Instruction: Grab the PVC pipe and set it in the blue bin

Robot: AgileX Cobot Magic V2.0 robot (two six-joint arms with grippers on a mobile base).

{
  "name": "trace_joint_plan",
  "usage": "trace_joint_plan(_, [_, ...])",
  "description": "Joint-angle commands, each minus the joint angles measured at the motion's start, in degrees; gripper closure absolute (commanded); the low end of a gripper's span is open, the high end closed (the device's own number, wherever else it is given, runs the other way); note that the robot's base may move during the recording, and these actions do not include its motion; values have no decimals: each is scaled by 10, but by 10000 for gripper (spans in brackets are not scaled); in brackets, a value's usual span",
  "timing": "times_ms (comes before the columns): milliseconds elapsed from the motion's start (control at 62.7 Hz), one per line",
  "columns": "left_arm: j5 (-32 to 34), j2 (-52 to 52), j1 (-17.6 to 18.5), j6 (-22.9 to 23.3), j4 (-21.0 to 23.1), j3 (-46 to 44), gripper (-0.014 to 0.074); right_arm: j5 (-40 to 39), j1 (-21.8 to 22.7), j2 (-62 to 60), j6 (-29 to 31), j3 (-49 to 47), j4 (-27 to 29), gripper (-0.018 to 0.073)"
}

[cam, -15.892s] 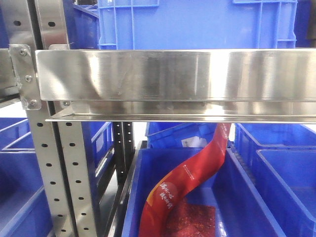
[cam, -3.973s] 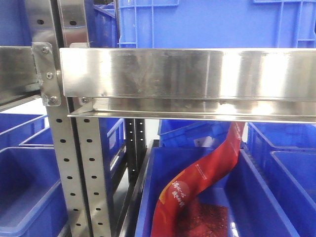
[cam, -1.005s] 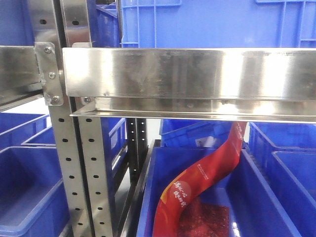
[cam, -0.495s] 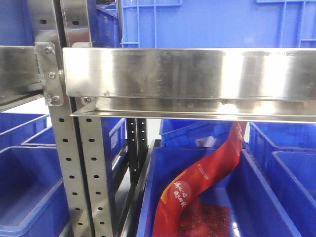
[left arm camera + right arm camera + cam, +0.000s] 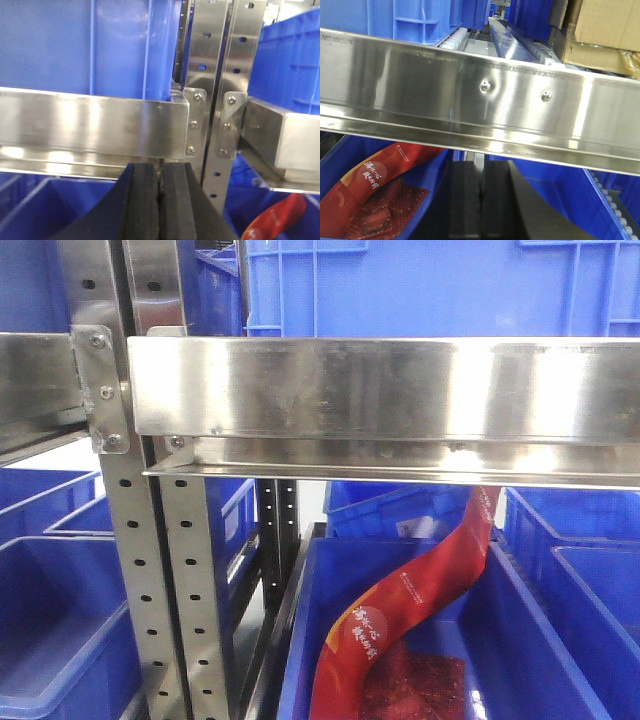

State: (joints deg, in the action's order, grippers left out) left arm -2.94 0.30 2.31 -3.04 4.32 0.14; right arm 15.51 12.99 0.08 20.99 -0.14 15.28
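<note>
Your front view is filled by a steel shelf rail (image 5: 400, 390) running across the frame, bolted to perforated uprights (image 5: 165, 590) at left. Blue bins (image 5: 420, 285) sit on the shelf above the rail; more stand below.

Under the rail, the middle blue bin (image 5: 510, 640) holds a red printed packet (image 5: 405, 605), bent and leaning up toward the rail, over a red mesh-looking packet (image 5: 415, 690) on the bin floor.

No PVC pipe shows in any of your three views.

Your left gripper (image 5: 160, 200) has its black pads pressed together, nothing between them. It points at the rail end near the bracketed uprights (image 5: 220, 100).

Your right gripper (image 5: 481, 205) is likewise pressed together with nothing held, aimed just under the rail (image 5: 470, 95), with the red packet (image 5: 370, 185) off to its left in the bin below. Cardboard boxes (image 5: 605, 30) sit on the upper shelf at top right.
</note>
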Motion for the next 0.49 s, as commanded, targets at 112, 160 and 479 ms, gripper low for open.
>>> trace_joint_plan(112, [4, -3, 2, -16, 35, -1, 708, -10, 3, -1, 1, 1, -1, 727])
trace_joint_plan(160, [4, -3, 2, -16, 35, -1, 708, -10, 3, -1, 1, 1, -1, 727])
trace_joint_plan(479, [-14, -3, 2, -16, 2, -1, 708, -10, 3, -1, 1, 1, -1, 727])
